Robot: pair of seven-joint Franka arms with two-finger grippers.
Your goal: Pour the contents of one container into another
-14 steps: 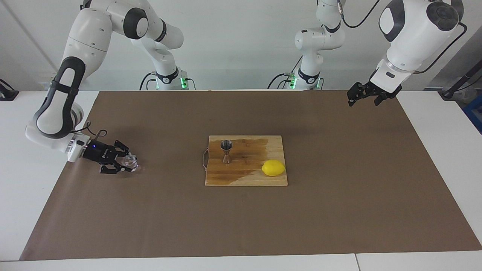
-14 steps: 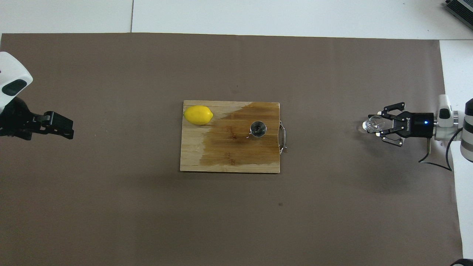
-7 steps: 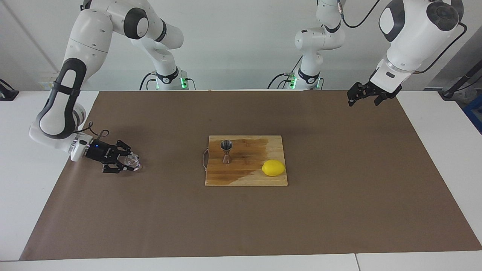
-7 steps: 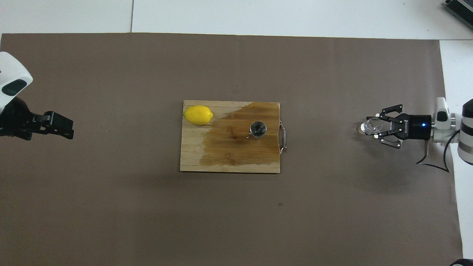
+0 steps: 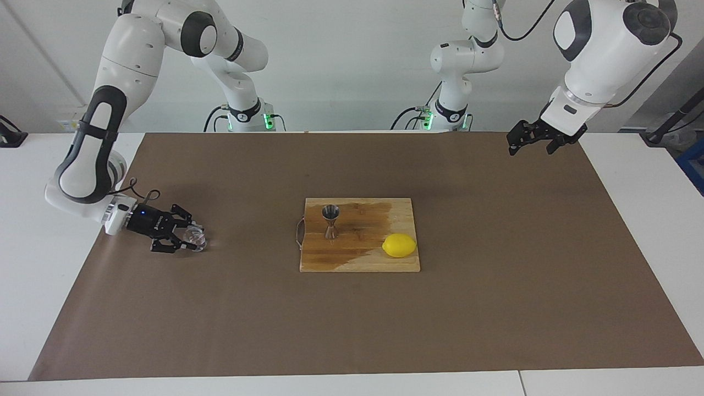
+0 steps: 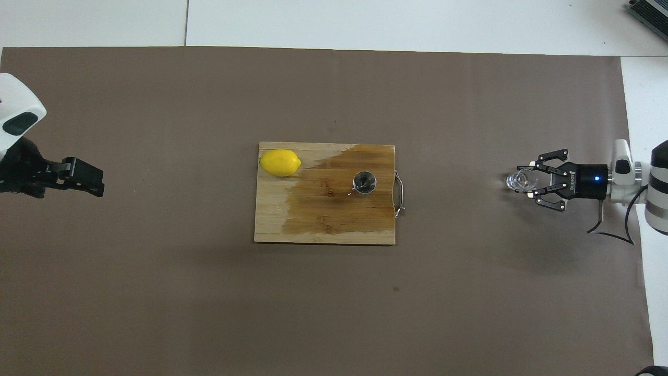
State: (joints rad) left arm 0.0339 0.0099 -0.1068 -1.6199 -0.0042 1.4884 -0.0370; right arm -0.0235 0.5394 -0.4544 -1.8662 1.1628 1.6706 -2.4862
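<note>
— So, where is the glass, and does my right gripper point(image 5: 188, 238) have it?

— Your tumbler point(image 5: 196, 235) is low at the tabletop point(image 5: 495, 308), toward the right arm's end and well apart from the cutting board point(image 5: 357, 261). The right gripper lies almost level and brackets it from the side. I can't tell whether it is clamped on the glass or only standing around it, so don't assume either.

— How do I handle this step, then?

— Make sure the glass stands firm before you let go. A faceted glass taken from the side will probably slip or tip if you open too soon. Keep it level, rim up, then open the gripper and back away. The jigger point(image 5: 330, 220) stands upright on the board near the handle end. Watch the lemon point(image 5: 399, 245) at the board's other end; it's out of your path.

— And my left gripper point(image 5: 529, 140)?

— It's spread wide, holding nothing, waiting in the air over the left arm's end of the tabletop.
</note>
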